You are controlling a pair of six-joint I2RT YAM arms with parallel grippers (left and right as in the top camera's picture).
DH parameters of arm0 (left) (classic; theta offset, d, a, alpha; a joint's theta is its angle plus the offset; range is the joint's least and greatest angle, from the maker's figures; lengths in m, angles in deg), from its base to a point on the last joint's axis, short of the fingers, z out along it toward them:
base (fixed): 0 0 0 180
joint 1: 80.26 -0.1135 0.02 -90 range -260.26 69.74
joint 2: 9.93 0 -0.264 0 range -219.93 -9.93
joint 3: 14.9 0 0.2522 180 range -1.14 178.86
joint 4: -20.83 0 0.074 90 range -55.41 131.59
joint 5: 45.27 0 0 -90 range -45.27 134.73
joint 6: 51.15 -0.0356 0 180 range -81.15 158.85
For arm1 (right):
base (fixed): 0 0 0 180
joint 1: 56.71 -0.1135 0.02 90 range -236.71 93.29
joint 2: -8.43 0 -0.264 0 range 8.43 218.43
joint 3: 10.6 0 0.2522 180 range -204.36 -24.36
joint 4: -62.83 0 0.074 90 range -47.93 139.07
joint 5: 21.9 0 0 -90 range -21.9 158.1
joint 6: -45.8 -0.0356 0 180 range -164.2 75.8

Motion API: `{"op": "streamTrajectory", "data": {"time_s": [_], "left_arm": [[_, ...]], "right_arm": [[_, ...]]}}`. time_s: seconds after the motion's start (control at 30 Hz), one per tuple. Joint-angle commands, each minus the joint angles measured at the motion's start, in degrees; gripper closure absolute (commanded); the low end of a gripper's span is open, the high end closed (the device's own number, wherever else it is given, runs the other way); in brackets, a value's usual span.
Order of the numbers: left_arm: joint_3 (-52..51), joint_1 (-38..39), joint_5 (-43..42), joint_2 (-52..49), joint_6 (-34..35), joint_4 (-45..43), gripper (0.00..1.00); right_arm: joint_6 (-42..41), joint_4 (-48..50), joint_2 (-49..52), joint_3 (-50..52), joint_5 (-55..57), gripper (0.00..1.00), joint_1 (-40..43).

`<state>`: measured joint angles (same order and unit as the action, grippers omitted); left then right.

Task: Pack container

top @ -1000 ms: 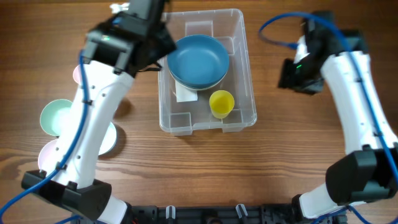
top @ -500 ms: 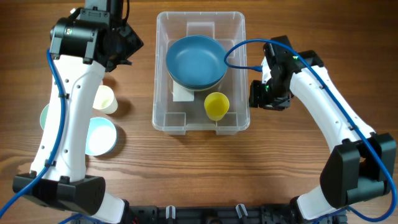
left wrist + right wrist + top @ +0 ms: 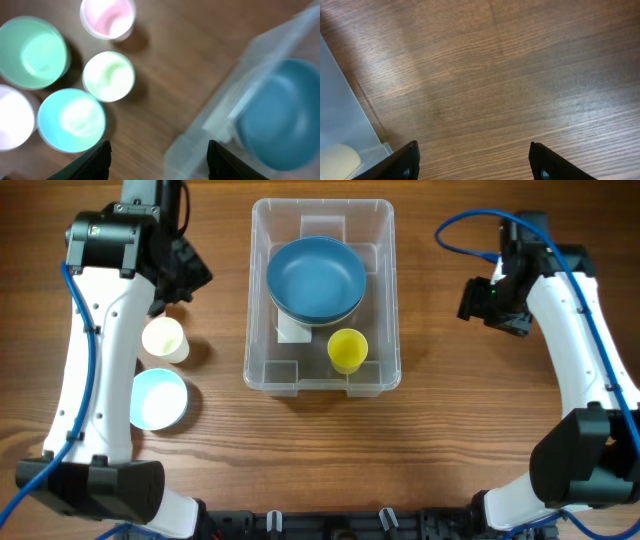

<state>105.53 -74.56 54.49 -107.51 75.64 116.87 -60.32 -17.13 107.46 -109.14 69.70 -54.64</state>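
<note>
The clear container stands at the table's middle. It holds a blue bowl and a yellow cup. In the left wrist view the container and blue bowl are blurred at the right. My left gripper is open and empty, left of the container and above the loose cups; its fingers frame bare wood and the container's corner. My right gripper is open and empty over bare wood, right of the container; its fingers hold nothing. The container's corner shows at the left edge.
A pale yellow cup and a light blue bowl stand left of the container. The left wrist view also shows a pink cup, a green bowl, the pale cup, the light blue bowl and a whitish bowl.
My left arm has swung left, away from the container, to above the cups. My right arm came in close to the container's right wall and has pulled back right.
</note>
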Motion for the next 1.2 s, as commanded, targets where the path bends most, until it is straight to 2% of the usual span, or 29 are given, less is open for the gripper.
{"op": "streamTrajectory", "data": {"time_s": [0.0, 0.1, 0.3, 0.73, 0.77, 0.9, 0.97, 1.0, 1.03, 1.17], "left_arm": [[-8.8, -2.7, 0.8, 0.1, 1.2, -2.0, 0.36], [-18.1, -5.3, 0.8, 0.1, 1.1, -7.9, 0.32], [-30.0, -7.8, 0.0, 0.1, -0.1, -18.1, 0.34], [-31.7, -7.8, 1.1, -7.9, -4.6, -27.3, 0.34], [-31.7, -7.8, 1.1, -8.2, -4.9, -27.7, 0.37], [-31.7, -7.8, 1.0, -8.2, -5.0, -28.7, 0.62], [-31.7, -7.8, 1.0, -8.2, -5.1, -29.0, 0.78], [-31.7, -7.8, 1.0, -8.2, -5.1, -29.0, 0.90], [-31.7, -7.8, 1.0, -8.2, -5.1, -29.2, 0.96], [-30.7, -7.3, 0.9, -8.0, -5.4, -28.8, 0.96]], "right_arm": [[1.3, -0.3, -0.7, -0.9, -1.7, 0.29, 0.1], [2.1, -0.9, -0.7, -0.9, -1.7, 0.29, 0.1], [2.2, -2.0, -0.7, -0.9, -1.6, 0.29, 0.1], [2.6, -3.8, -0.7, -0.9, -1.5, 0.30, 0.1], [2.6, -3.8, -0.7, -0.9, -1.5, 0.30, 0.1], [2.6, -3.7, -0.7, -0.9, -1.5, 0.30, 0.1], [2.6, -3.7, -0.7, -0.9, -1.4, 0.30, 0.1], [2.6, -3.7, -0.7, -0.9, -1.4, 0.30, 0.1], [2.6, -3.6, -0.7, -0.9, -1.4, 0.30, 0.1], [2.6, -3.6, -0.7, -0.9, -1.4, 0.30, 0.1]]}}
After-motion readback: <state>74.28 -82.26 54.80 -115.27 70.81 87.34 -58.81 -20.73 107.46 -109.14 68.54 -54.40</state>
